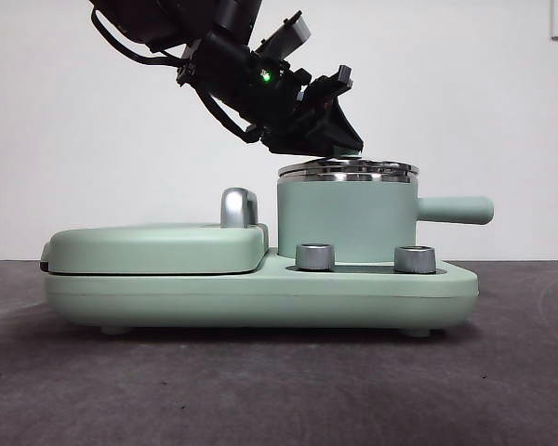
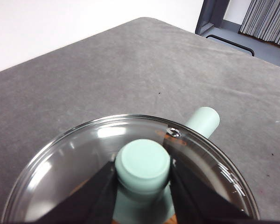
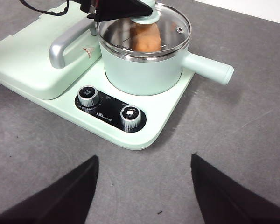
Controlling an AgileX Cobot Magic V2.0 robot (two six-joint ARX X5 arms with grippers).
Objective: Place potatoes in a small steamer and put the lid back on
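Left tool (image 2: 142, 186): we see its two black jaws pinching the mint-green knob (image 2: 143, 164) of the lid (image 2: 84, 154), one on each side; in the front view it reaches down from the upper left onto the pot.
Lid: we find the glass lid seated on the small steamer (image 1: 346, 221), level on its steel rim.
Potatoes (image 3: 146, 37): we see one orange-brown lump inside the steamer, under the glass.
Small steamer: it stands on the mint-green cooker base (image 1: 260, 293), beside the closed grill plate (image 1: 153, 249), behind two silver dials (image 3: 109, 106), its side handle (image 1: 456, 210) sticking out.
Right tool (image 3: 143, 186): we see its jaws spread wide, above the grey desk (image 3: 233, 140), well apart from the cooker.
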